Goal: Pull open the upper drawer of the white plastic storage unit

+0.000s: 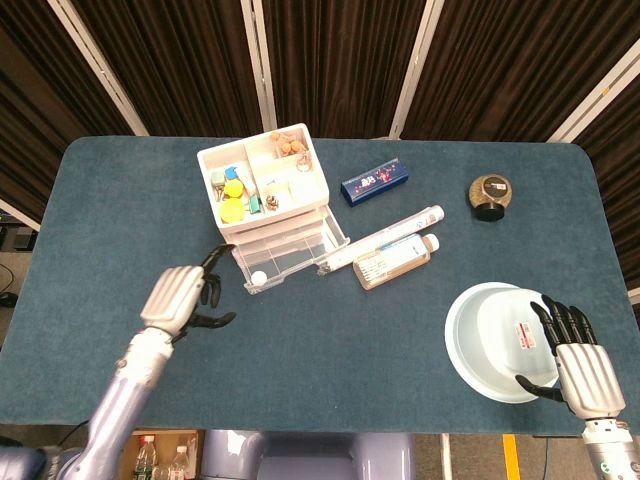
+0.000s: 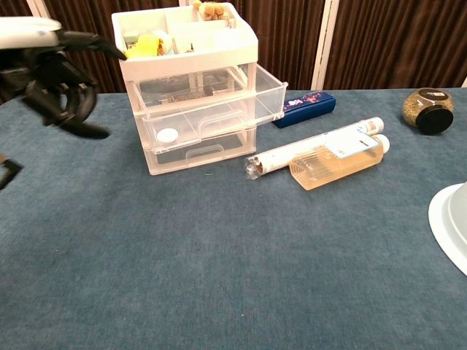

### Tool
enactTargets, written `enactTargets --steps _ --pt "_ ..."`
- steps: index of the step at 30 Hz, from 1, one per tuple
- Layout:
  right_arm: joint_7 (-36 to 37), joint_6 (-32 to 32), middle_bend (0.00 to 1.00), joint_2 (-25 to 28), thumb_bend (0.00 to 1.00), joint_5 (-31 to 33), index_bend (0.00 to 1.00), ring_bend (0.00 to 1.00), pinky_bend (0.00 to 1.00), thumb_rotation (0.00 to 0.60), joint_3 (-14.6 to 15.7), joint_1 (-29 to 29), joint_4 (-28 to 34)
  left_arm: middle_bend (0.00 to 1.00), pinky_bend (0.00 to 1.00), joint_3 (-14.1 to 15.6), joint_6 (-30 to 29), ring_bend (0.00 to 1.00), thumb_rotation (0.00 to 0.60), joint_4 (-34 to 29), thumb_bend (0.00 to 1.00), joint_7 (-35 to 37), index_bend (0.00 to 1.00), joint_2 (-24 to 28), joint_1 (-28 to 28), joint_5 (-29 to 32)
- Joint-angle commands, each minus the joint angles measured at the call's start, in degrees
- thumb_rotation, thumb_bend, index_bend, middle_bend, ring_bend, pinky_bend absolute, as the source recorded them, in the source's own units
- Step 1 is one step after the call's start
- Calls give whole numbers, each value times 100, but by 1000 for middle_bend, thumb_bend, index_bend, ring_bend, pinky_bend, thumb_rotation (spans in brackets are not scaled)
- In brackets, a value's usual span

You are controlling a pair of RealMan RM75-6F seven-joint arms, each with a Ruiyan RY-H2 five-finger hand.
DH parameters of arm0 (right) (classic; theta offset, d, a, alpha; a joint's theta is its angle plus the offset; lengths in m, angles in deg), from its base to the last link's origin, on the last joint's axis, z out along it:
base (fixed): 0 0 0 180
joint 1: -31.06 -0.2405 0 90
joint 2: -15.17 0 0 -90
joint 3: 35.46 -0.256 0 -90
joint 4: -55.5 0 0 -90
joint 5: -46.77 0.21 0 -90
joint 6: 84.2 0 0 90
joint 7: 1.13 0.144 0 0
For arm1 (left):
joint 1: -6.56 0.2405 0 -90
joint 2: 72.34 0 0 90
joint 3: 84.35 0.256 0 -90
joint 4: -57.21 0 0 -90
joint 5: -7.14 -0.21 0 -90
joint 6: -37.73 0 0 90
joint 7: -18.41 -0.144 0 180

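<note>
The white plastic storage unit [image 1: 262,180] [image 2: 186,55] stands at the back left of the table, with a sorting tray of small items on top. Its clear upper drawer [image 1: 285,257] [image 2: 208,117] sticks out toward me, and a small white cap [image 2: 167,135] lies inside it near the front. The lower drawer [image 2: 195,154] sits pushed in. My left hand [image 1: 182,297] [image 2: 55,76] hovers left of the drawer, apart from it, fingers spread and holding nothing. My right hand [image 1: 580,368] rests open at the near right by the bowl; only the head view shows it.
A blue box [image 1: 375,181], a white tube [image 1: 385,238] and a bottle of amber liquid [image 1: 393,260] lie right of the unit. A round jar [image 1: 490,195] stands at the back right. A pale bowl [image 1: 480,335] sits at the near right.
</note>
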Motion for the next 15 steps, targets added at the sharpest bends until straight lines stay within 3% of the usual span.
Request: enactTargets --steps 1,3,6,8,11,15 --pt "-30 1 0 -13 146 16 0 0 0 600 -13 -3 -8 316 418 967 -403 250 600 30 162 208 113 658 780 -1338" --pt "-63 2 0 -29 147 41 0 0 0 600 -30 -6 -19 180 273 1370 -658 109 600 417 137 308 103 836 1126 -2037" --pt "-145 5 0 -65 146 90 0 0 0 600 -63 -12 -57 68 159 1743 -1099 16 600 1180 59 393 76 953 1568 -2755" --pt "-206 15 0 -95 147 121 0 0 0 600 -83 -11 -78 10 105 1849 -1431 0 600 1751 20 511 50 918 1851 -3035" --pt "-292 55 0 -132 147 144 0 0 0 600 -103 3 -92 0 81 1906 -1746 0 600 2457 0 738 27 832 2196 -3238" --pt "-359 97 0 -162 145 183 0 0 0 600 -126 23 -111 0 71 1887 -1814 0 600 2710 0 986 23 906 2445 -3226"
